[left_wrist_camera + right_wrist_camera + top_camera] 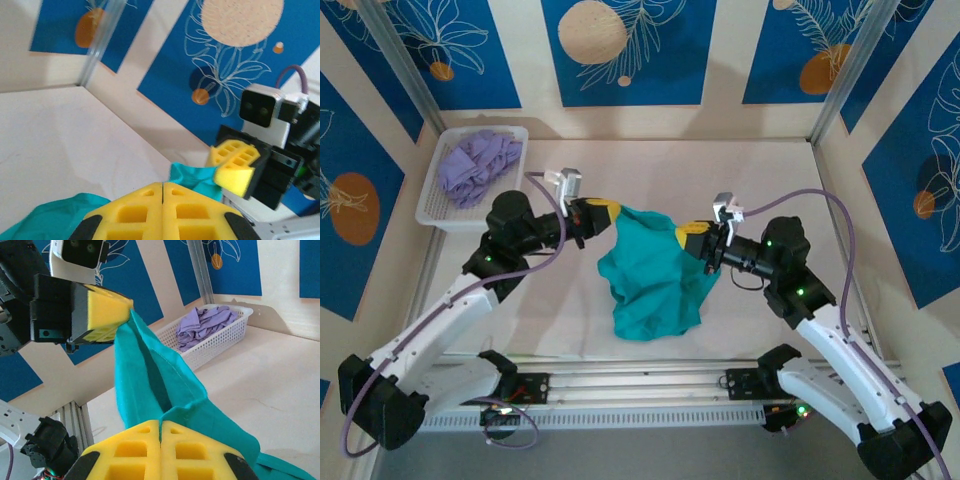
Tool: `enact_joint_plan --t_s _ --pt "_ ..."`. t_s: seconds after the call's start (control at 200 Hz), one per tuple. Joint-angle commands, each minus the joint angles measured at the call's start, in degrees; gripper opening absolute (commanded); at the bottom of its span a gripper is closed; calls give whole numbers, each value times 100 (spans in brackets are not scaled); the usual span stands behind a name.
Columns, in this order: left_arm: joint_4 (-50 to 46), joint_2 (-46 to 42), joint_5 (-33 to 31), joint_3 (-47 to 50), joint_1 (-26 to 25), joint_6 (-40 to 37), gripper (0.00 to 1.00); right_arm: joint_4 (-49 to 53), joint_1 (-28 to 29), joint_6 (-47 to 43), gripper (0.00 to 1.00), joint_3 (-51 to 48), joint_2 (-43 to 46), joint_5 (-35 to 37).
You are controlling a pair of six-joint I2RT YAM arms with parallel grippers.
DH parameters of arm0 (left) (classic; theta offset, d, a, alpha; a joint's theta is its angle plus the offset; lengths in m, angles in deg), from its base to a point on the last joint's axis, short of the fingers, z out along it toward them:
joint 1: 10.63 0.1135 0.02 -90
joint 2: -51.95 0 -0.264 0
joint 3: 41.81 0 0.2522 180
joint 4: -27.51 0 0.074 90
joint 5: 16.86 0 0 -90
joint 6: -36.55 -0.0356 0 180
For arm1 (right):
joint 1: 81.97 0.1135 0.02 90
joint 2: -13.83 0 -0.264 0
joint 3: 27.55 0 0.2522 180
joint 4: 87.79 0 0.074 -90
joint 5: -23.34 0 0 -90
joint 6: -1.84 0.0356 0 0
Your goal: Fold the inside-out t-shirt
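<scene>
One teal-green t-shirt (650,285) is seen, of soft, matte knit cloth, with a stitched seam running along one fold in the right wrist view. It is bunched into a crumpled, roughly triangular drape over the middle of the table (770,170). Its upper edge is stretched between two grippers, and its lower part sags toward the near edge, where it appears to lie on the pale, smooth surface.

The left end of that upper edge is clenched in the left gripper (603,210), and the right end is clenched in the right gripper (690,238). Each gripper carries two blocky yellow fingers (195,450) with ribbed, hollow cells on black mounts. On both, the fingers are pressed together with the teal cloth emerging from between them. The two grippers are held near each other, above the table, with the cloth spanning the gap.

One white rectangular plastic basket (435,205) with perforated lattice walls stands at the far left corner of the table, well apart from the t-shirt. One crumpled heap of lavender cloth (480,165) lies inside it.
</scene>
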Motion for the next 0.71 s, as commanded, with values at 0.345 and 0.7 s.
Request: enact_joint_plan --t_s 0.345,0.7 --pt "692 146 190 591 258 441 0 -1588 -22 1029 0 -735 186 494" --pt "252 430 309 742 -213 -278 8 -1930 -21 1075 0 -446 -146 100"
